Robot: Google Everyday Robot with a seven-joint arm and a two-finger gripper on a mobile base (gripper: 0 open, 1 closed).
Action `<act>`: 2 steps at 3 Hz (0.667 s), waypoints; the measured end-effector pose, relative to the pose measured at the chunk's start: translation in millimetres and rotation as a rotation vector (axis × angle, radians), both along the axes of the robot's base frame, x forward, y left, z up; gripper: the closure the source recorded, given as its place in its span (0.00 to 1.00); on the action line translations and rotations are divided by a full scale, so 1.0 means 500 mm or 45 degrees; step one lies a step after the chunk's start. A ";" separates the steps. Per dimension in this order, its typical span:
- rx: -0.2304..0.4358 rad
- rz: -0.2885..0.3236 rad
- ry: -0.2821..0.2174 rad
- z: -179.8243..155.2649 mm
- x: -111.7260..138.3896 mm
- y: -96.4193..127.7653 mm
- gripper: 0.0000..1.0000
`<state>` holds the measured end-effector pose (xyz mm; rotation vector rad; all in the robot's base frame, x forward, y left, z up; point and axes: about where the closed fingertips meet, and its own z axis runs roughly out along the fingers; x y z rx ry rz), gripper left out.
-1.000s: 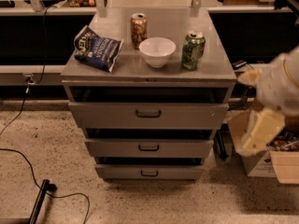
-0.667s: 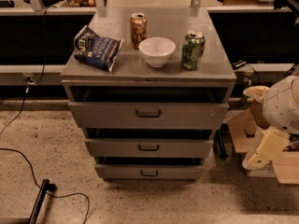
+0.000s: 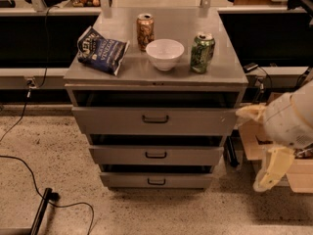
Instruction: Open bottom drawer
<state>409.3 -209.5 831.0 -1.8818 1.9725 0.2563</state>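
The bottom drawer (image 3: 156, 180) is the lowest and shallowest grey front of the metal cabinet, with a small dark bar handle (image 3: 156, 182). A dark gap shows above its front. My gripper (image 3: 254, 150) is at the right of the cabinet, level with the middle drawer (image 3: 156, 155), and apart from all the handles. Its two yellowish fingers (image 3: 270, 169) are spread wide and hold nothing. One fingertip is close to the right end of the top drawer (image 3: 155, 119).
On the cabinet top (image 3: 215, 75) lie a blue chip bag (image 3: 101, 50), a brown can (image 3: 145, 31), a white bowl (image 3: 165, 53) and a green can (image 3: 202, 52). Cardboard boxes (image 3: 298, 173) stand right of the cabinet. A black cable (image 3: 29, 168) lies on the floor at the left.
My arm and gripper have come down and a little left along the cabinet's right side. The drawers and the items on top have not moved.
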 end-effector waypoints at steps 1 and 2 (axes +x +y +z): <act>0.116 0.092 0.001 -0.144 -0.028 0.025 0.00; 0.177 0.092 -0.148 -0.213 -0.008 0.029 0.00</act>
